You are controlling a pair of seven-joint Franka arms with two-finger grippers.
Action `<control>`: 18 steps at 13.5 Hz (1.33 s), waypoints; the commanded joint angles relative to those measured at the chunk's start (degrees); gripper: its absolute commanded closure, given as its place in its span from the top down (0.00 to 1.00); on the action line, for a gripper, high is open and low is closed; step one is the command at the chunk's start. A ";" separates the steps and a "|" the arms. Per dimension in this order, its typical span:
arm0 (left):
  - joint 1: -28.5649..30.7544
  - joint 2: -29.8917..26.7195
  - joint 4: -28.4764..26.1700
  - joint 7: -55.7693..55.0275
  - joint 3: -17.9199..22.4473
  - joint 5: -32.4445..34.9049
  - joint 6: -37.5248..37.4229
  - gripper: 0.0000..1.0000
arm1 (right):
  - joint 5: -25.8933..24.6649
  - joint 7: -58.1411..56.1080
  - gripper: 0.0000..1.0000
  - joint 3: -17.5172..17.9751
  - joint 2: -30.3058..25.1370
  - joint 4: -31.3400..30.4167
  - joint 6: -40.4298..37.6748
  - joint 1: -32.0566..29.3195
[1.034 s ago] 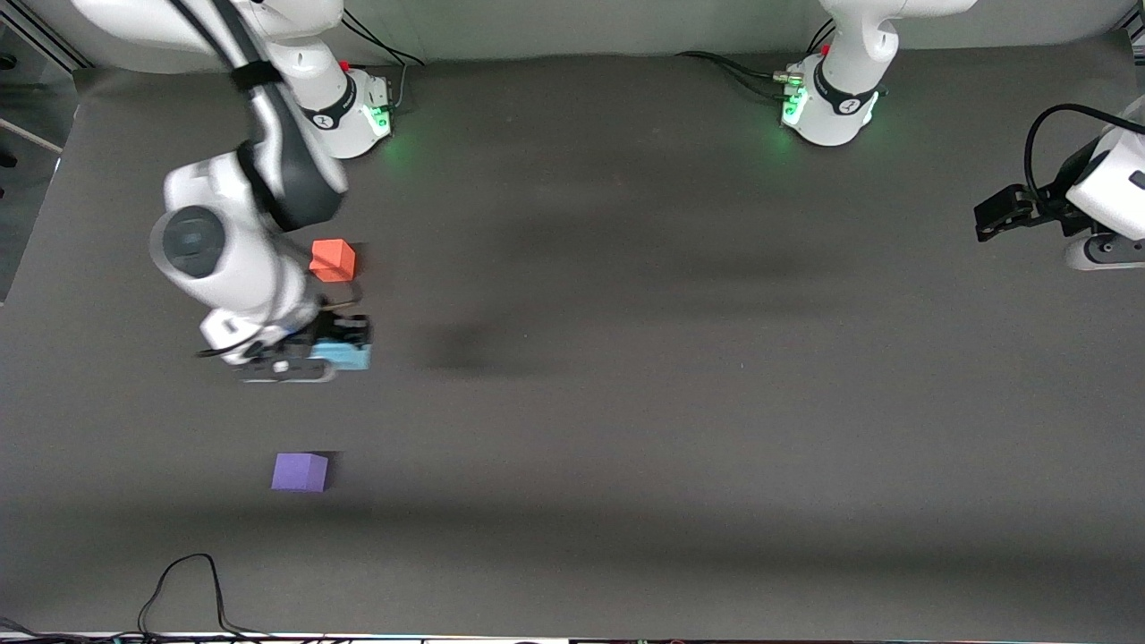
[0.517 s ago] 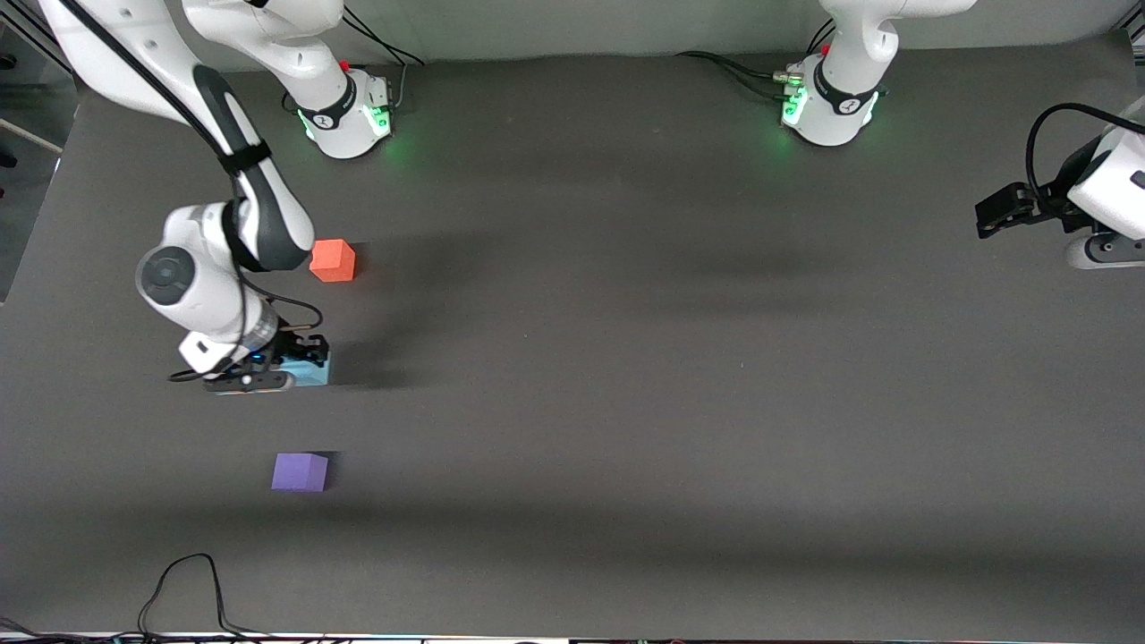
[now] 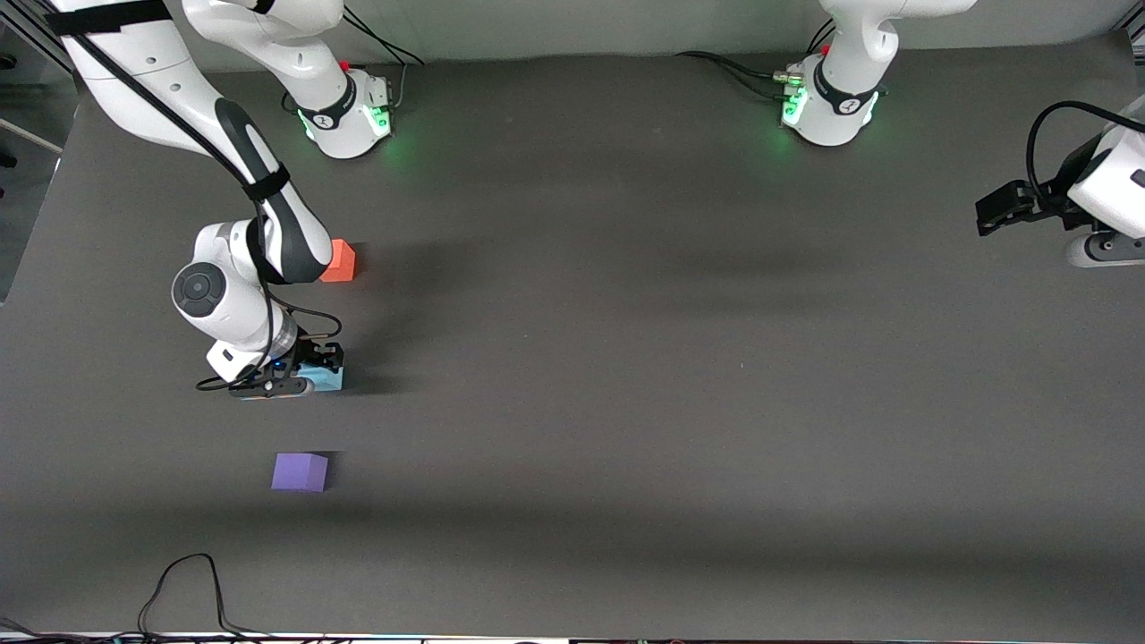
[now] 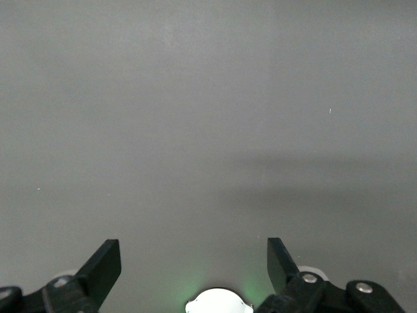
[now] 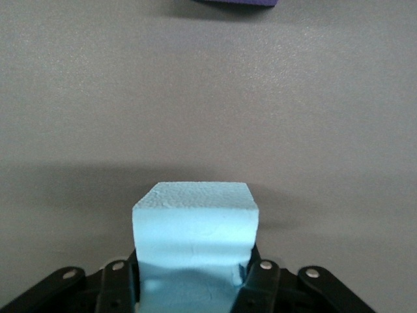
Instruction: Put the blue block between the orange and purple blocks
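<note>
**Blue cube gripped between orange and purple cubes**

Shifted since half a second ago: right gripper [image 3: 304,371] now a little toward the left arm's end of the table, carrying the small light sky-blue matte foam cube [image 3: 327,377] with it; a full second ago, farther still toward that end. Right arm's elbow now covering part of the small orange-red matte cube [image 3: 340,261], seen whole before. Small violet-purple matte cube [image 3: 300,471] unmoved on the dark grey table [image 3: 671,376]. Left gripper [image 3: 1002,210] waiting, unchanged, at the table's edge near the left arm's end.

Seen from the front: blue cube low at the table, roughly midway between orange cube, farther from the camera, and purple cube, nearer. Whether resting on the surface, impossible to tell.

Shown only by the right wrist view: fingers [image 5: 257,277] clamped on the blue cube [image 5: 195,225], squeezing its sides inward; purple cube's edge [image 5: 238,2] ahead.

Shown only by the left wrist view: fingers [image 4: 104,264] spread wide, nothing between them, bare table below.
</note>
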 commanded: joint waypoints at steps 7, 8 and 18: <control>-0.93 1.38 2.10 0.06 0.06 0.37 -1.46 1.00 | 1.51 -1.67 1.00 -0.44 1.25 0.03 1.75 0.58; -0.93 1.47 2.19 0.15 0.06 0.37 -1.46 1.00 | 1.51 -1.67 1.00 -0.44 0.28 0.03 1.40 0.58; -0.93 2.09 3.77 0.15 -0.03 0.45 -2.16 1.00 | 2.04 -0.79 1.00 -0.71 -28.18 4.58 -29.23 -0.04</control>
